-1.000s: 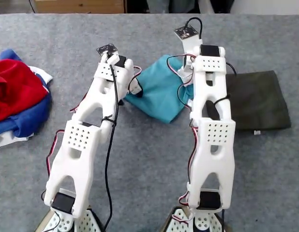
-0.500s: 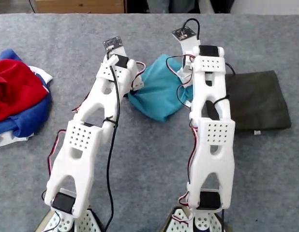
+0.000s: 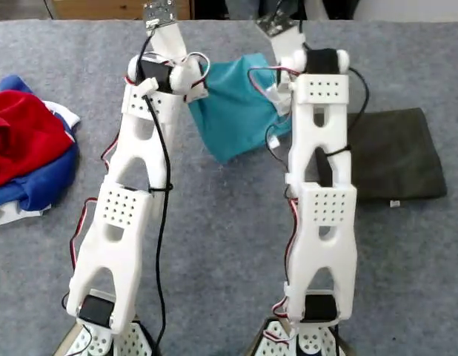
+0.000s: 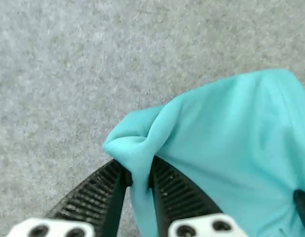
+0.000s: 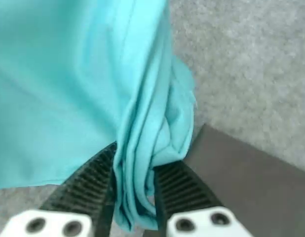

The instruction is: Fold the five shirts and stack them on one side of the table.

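- Our left gripper has its fingers clamped on a bunched corner of the soft teal fabric shirt.
- Our right gripper pinches its opposite edge.
- It stretches between them, seemingly lifted off the grey felt surface, beside a folded dark olive shirt.

Robotics lab bench: 2 white arms, exposed wiring, gray felt tabletop.

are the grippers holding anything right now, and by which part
Both hold the teal shirt: the left gripper pinches a bunched corner of it, the right gripper a gathered fold at its other side.
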`<state>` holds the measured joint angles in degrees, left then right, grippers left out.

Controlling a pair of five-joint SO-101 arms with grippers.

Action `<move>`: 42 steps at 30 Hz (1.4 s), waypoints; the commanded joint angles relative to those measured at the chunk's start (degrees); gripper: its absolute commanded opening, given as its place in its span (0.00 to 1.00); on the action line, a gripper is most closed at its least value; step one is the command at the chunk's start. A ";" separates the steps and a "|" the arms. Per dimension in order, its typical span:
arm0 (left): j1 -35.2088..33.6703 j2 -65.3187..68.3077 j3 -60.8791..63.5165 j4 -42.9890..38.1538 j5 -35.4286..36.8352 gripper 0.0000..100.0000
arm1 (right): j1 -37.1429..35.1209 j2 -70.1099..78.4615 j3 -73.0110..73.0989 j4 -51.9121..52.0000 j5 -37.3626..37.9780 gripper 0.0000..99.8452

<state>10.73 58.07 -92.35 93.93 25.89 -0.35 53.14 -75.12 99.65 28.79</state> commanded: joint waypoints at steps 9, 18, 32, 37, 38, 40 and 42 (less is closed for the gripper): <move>13.05 -1.93 1.80 -22.07 -0.79 0.04 | 21.10 -4.35 -12.70 1.58 0.97 0.01; 22.90 8.00 12.53 -50.55 -0.70 0.04 | 36.92 -3.91 -5.41 1.58 10.29 0.01; 25.98 14.51 13.23 -56.70 -0.26 0.12 | 41.58 -3.91 11.82 -4.75 17.32 0.03; 25.45 12.75 13.23 -54.15 -0.26 0.12 | 41.85 -4.00 13.67 -5.01 16.53 0.32; 25.10 12.13 13.14 -53.27 -0.26 0.12 | 41.76 -4.18 13.49 -4.92 17.23 0.39; 24.31 9.93 12.97 -51.08 -0.26 0.12 | 41.67 -4.18 12.00 -5.01 17.93 0.48; 23.34 7.30 11.56 -47.47 -0.70 0.11 | 41.67 -4.00 9.01 -5.63 16.79 0.49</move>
<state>35.87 72.75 -78.73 42.95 25.45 39.65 53.14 -61.85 95.16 46.02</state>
